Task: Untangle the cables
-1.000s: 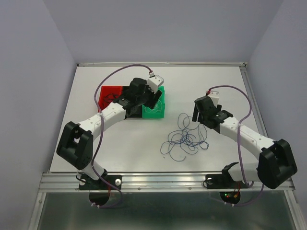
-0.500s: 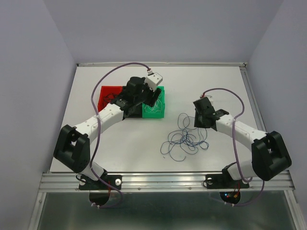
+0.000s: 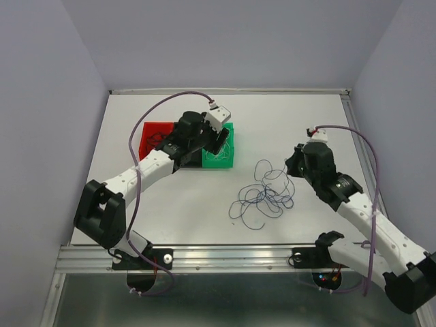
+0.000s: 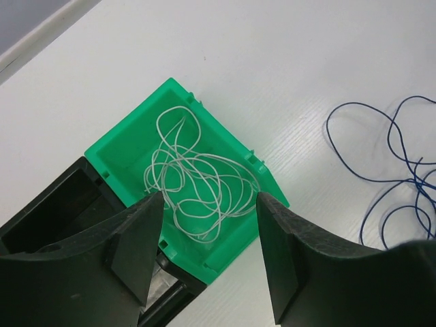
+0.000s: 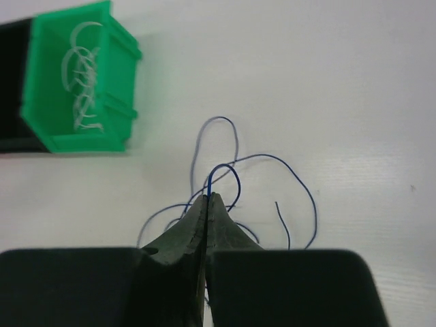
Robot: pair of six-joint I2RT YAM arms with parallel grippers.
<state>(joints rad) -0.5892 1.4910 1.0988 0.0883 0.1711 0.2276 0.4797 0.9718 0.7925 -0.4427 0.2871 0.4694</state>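
A tangle of dark blue and black cables [image 3: 262,197] lies on the white table right of centre. My right gripper [image 3: 291,165] is at the tangle's upper right edge, shut on a loop of dark blue cable [image 5: 223,165] that arches out from the gripper tips [image 5: 208,196]. A white cable [image 4: 194,180] lies coiled inside the green bin [image 4: 116,139]. My left gripper [image 4: 209,197] hovers above that bin, open, with nothing between its fingers. In the left wrist view, more blue cable [image 4: 354,104] shows on the table to the right.
A red bin [image 3: 153,129], a black bin [image 4: 54,204] and the green bin [image 3: 229,161] stand in a row at the table's left centre. Purple arm cables arch above both arms. The side walls stand close on left and right.
My right gripper went from open to shut on the dark blue cable, and its arm rose. The left arm has hardly moved.
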